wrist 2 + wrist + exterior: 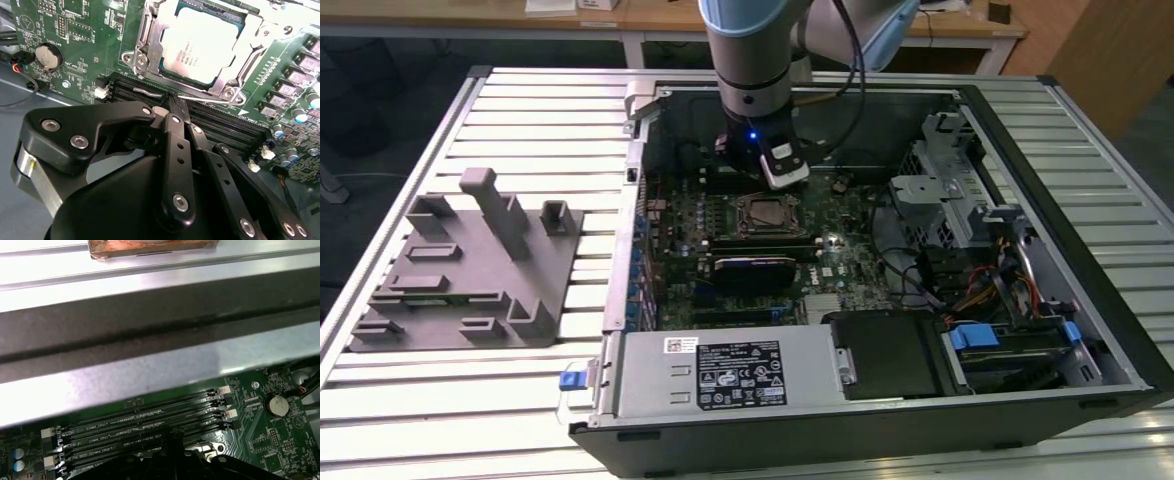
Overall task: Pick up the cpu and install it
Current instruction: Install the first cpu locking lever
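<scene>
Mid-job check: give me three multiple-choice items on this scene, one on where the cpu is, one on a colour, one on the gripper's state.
1. The cpu lies:
A. in the motherboard socket
B. on the grey fixture block
C. between the gripper's fingers

2. The motherboard is:
A. red
B. green
C. white

3. The gripper is:
A. wide open
B. shut on the cpu
C. shut, holding nothing

Answers:
1 A, the second wrist view shows it framed by the metal socket bracket.
2 B, green in both wrist views.
3 C, the fingertips meet over the memory slots, empty.
</scene>
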You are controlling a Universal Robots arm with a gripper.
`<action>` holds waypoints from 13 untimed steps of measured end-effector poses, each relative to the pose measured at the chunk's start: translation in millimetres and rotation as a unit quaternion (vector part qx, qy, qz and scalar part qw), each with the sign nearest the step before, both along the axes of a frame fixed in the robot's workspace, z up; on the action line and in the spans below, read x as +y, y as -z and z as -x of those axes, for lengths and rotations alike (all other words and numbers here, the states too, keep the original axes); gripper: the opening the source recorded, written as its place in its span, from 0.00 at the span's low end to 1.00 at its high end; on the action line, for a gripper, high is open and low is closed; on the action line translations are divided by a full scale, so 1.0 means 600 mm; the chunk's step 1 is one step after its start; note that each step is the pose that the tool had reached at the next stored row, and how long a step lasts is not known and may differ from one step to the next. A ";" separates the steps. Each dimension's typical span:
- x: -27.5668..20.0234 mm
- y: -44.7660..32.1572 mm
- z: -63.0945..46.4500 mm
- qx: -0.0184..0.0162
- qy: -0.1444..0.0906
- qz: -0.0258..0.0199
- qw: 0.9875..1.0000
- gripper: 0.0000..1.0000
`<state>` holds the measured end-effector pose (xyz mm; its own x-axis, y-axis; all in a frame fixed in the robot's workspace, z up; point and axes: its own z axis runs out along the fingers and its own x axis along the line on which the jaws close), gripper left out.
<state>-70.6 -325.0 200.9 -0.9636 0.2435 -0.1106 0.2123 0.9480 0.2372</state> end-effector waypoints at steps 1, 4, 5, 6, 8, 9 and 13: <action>0.0010 0.000 0.000 0.000 0.000 0.000 1.000 0.11; 0.0029 0.001 0.000 0.000 0.002 0.000 1.000 0.11; 0.0029 0.001 0.000 0.000 0.003 0.001 1.000 0.11; 0.0030 0.001 0.000 0.000 0.004 0.002 1.000 0.11; 0.0030 0.002 -0.001 0.000 0.004 0.006 1.000 0.11; 0.0030 0.002 -0.001 0.000 0.004 0.008 1.000 0.11; 0.0029 0.004 -0.001 -0.001 0.005 0.013 1.000 0.11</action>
<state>-70.0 -323.2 198.2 -0.9612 0.2492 -0.1185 0.2206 0.9520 0.2122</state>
